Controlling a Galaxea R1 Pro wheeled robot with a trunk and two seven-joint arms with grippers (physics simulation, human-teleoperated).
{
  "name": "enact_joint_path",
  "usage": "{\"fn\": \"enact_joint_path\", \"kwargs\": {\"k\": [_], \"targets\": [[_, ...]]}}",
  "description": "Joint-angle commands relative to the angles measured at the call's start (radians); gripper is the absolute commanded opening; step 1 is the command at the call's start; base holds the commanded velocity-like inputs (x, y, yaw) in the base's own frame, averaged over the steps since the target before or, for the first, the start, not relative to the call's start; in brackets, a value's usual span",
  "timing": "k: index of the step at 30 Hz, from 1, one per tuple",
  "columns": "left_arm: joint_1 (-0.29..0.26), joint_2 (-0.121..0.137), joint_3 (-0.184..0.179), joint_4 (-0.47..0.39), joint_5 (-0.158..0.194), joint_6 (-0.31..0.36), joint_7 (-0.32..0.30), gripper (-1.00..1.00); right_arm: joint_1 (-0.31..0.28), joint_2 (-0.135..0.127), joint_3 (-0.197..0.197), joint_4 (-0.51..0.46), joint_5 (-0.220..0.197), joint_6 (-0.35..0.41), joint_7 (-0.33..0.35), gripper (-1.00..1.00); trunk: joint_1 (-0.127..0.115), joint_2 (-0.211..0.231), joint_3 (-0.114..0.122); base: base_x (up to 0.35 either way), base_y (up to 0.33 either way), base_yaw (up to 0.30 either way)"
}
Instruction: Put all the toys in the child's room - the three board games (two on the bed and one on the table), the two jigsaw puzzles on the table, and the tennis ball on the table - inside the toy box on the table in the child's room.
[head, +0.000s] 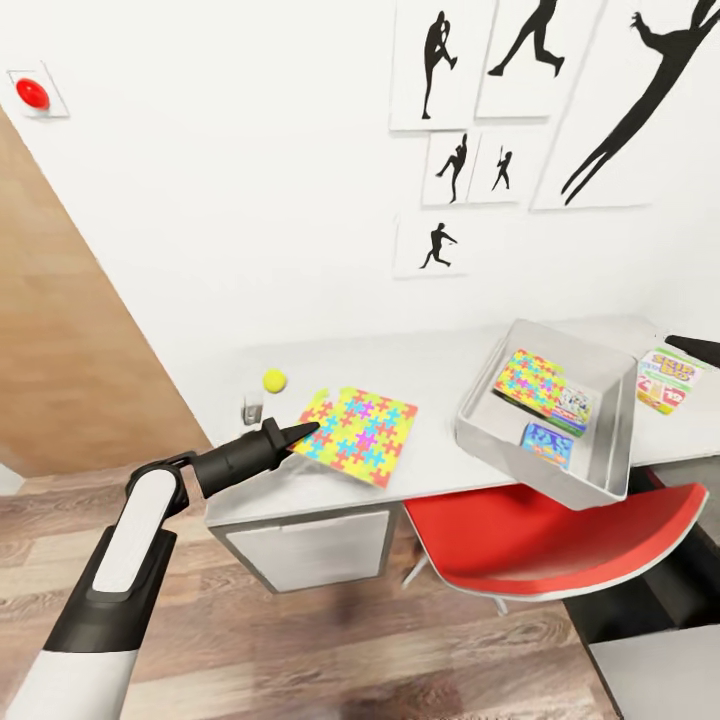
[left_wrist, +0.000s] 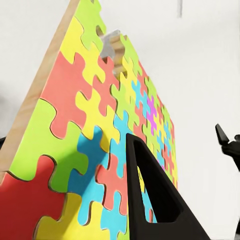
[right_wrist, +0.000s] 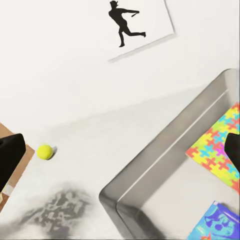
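A jigsaw puzzle (head: 358, 435) is held up above the pale grey table (head: 440, 365). My left gripper (head: 300, 432) is at its left corner. In the left wrist view that gripper (left_wrist: 175, 132) is closed on the puzzle, one finger (left_wrist: 150, 195) lying against its face. The tennis ball (head: 274, 380) sits behind it. The toy box (head: 598, 470) stands tilted at the table's front edge, holding a second jigsaw puzzle (head: 528, 380), a board game (head: 573, 405) and a blue flat box (head: 547, 443). Another board game (head: 668, 380) lies right of the box. My right gripper (head: 690, 348) hovers open above it.
A red chair (head: 550, 540) is tucked under the table below the toy box. A small grey object (head: 252, 408) stands by the ball. A wooden door (head: 60, 330) is at the left. Silhouette posters (head: 460, 165) hang on the white wall. Wood-plank floor lies in front.
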Motion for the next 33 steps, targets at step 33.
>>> {"fn": "enact_joint_path", "kwargs": {"k": [33], "targets": [[0.013,0.006,0.003,0.000,0.086,0.002,0.019,-1.00,0.142,-0.041,-0.063,-0.012,0.084,0.005,0.015,1.00,-0.126,0.230,0.102,0.000,0.000,-0.207]]}}
